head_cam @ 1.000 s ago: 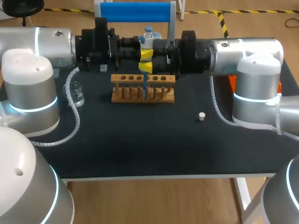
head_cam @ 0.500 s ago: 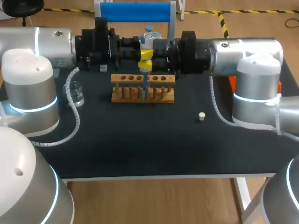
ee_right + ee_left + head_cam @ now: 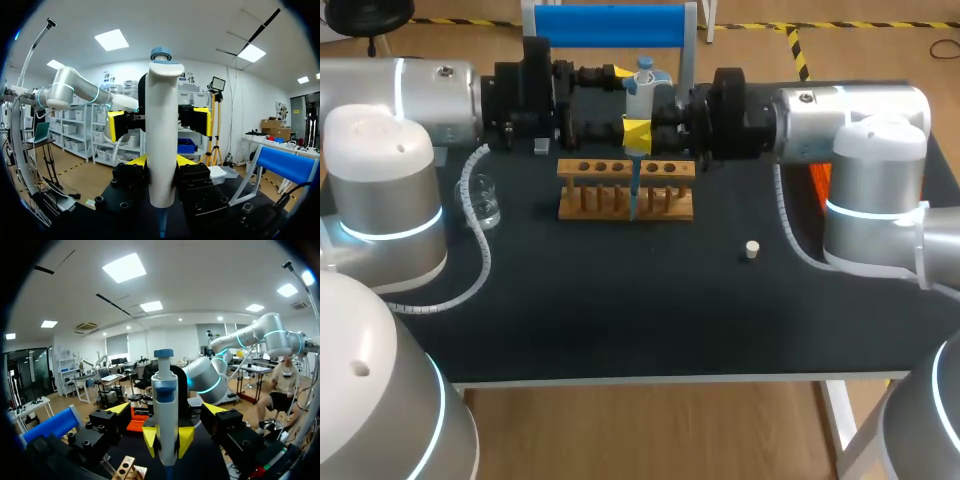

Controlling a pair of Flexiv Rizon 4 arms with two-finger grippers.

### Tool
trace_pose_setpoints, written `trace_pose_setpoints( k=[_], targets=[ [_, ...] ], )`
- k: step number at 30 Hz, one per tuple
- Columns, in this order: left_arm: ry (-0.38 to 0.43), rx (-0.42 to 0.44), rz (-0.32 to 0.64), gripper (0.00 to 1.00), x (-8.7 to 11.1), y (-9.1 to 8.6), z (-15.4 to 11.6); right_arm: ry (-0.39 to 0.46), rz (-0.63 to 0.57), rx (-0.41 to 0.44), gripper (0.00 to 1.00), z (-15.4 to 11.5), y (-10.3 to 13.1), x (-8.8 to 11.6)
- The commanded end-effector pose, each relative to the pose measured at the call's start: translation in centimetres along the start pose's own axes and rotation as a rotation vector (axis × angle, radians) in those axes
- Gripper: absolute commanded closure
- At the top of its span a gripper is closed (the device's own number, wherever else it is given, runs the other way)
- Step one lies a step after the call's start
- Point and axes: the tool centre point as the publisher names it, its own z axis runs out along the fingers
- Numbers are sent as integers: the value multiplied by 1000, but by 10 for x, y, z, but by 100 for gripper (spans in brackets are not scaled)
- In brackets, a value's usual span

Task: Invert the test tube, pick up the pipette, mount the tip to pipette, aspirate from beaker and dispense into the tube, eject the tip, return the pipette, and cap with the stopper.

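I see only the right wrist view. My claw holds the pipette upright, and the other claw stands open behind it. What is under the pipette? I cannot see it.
Observer: In the head view, the pipette hangs over a wooden rack. Its blue tip points down at the rack's middle.
Operator: Thank you. Where is the stopper?
Observer: The stopper lies on the table, right of the rack and nearer the robot, touching nothing.

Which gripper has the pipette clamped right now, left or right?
The right gripper: its yellow tips press the pipette from both sides. The left gripper has its tips wide apart, clear of it.
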Motion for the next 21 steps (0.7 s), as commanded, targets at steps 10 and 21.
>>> trace_pose_setpoints(
  k=[10, 21],
  targets=[
    [-4, 3, 1, 0, 0, 1, 1, 49, -5, 12, 100, -46, 5, -1],
    [-4, 3, 1, 0, 0, 1, 1, 52, -5, 12, 100, -96, 5, -9]
  ],
)
